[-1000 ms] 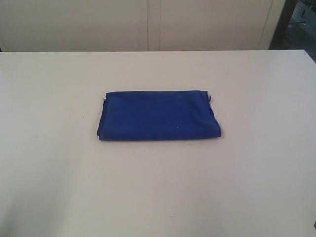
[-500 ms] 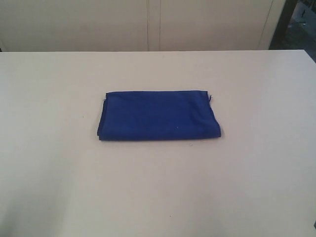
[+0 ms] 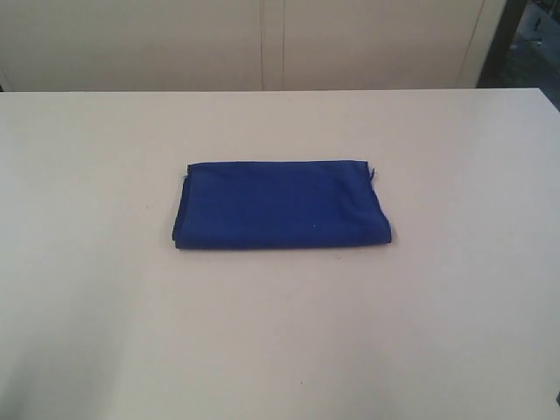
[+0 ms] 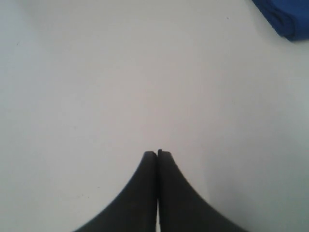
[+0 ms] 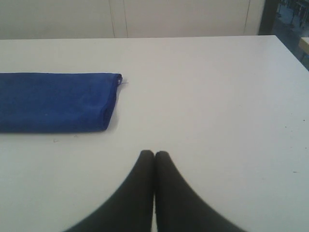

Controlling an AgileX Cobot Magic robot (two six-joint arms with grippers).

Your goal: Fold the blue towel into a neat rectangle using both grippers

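A pale bench [image 3: 87,332] is filling the scene; beige wall panels [image 3: 131,44] are running behind, a dark post [image 3: 503,39] standing far right.

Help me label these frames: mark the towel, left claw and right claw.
towel [image 3: 280,206], exterior view, middle of its top face.
left claw [image 4: 158,154], left wrist view, between the shut fingertips.
right claw [image 5: 154,154], right wrist view, between the shut fingertips.

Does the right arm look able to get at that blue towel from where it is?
Probably yes. Only bare table lies between the right gripper and the towel, with nothing in the way. Its jaws are shut, so they must open first.
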